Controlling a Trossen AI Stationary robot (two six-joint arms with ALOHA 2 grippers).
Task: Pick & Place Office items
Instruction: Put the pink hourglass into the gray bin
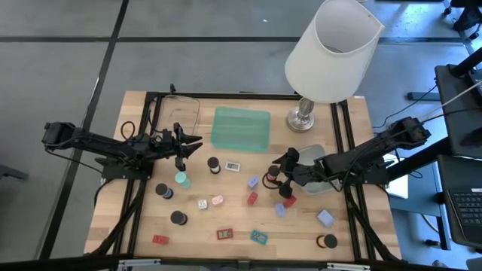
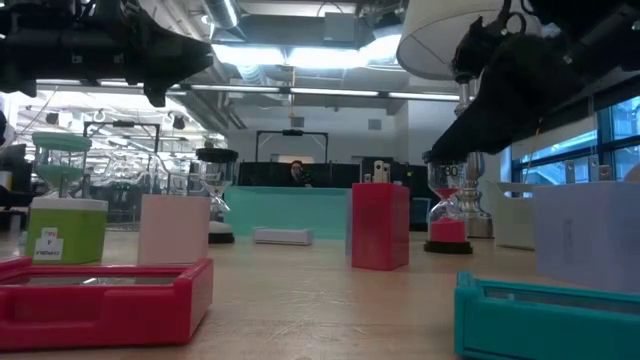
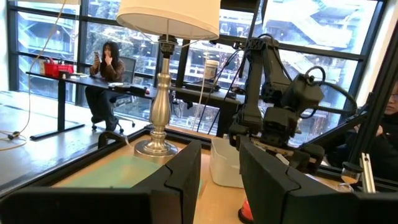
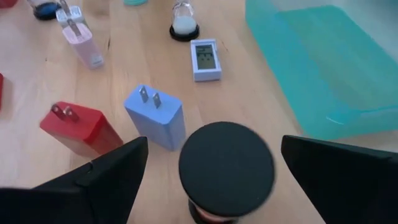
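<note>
The right arm reaches in low from the worktop's [image 1: 226, 214] right edge, its tool [image 4: 211, 168] spread wide and empty, hanging directly above a black round cap [image 4: 226, 163] without touching it. The cap stands upright beside a blue block [image 4: 155, 116] with two prongs and a red block [image 4: 79, 127], near the green tray [image 4: 323, 68]. The left arm stretches across the left side, its tool [image 1: 183, 147] part open and empty, above a mint-green cap [image 1: 181, 179].

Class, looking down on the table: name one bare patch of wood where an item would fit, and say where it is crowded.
Bare wood lies at the near left, between the flat red rectangle and the wooden table's left edge. It is crowded around the open right gripper, among the lavender plug block and red plug block.
</note>
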